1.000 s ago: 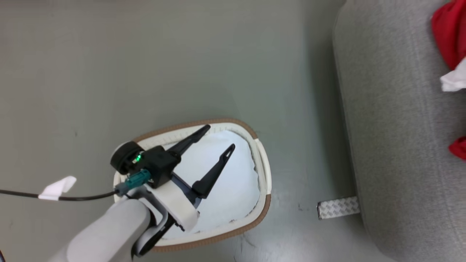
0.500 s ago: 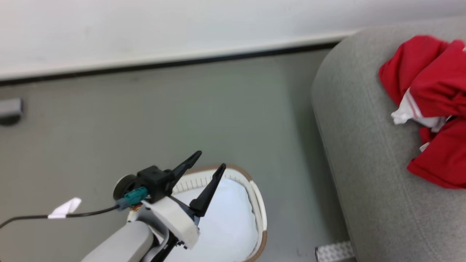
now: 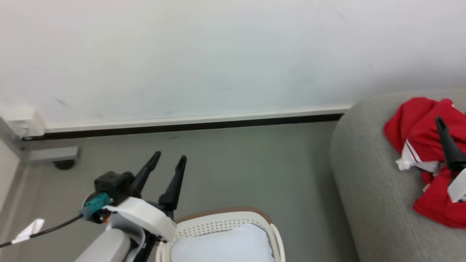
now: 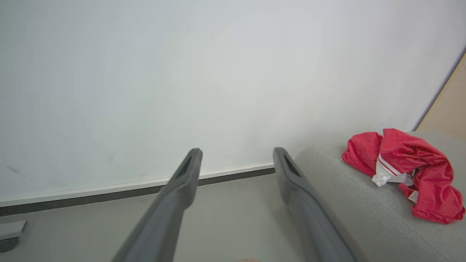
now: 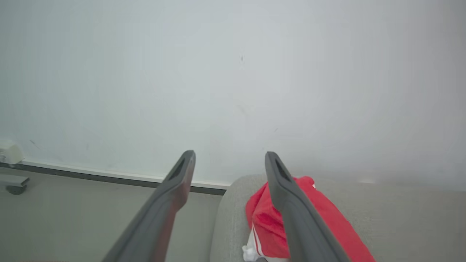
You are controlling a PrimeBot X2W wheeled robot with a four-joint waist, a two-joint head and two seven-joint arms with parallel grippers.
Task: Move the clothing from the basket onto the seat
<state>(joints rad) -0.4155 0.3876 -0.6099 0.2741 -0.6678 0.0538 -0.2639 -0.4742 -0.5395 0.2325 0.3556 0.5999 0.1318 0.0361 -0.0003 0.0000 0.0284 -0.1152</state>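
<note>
At 8 o'clock in the head view, the left gripper (image 3: 169, 157) hangs spread and empty near the laundry basket (image 3: 225, 212), which holds a pale cushion (image 3: 222, 243). At 3 o'clock the red jerseys (image 3: 418, 127) lie crumpled on the grey seat (image 3: 364, 171). Their long axis runs roughly 11 to 5 o'clock, with a white sleeve poking toward 9. The right gripper (image 5: 230, 155), spread and empty, hovers over them. The job looks nearly finished, so it should lift straight off without snagging fabric.

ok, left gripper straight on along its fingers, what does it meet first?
The left gripper would likely meet the wall, well above the baseboard, past open floor; depth unclear.
</note>
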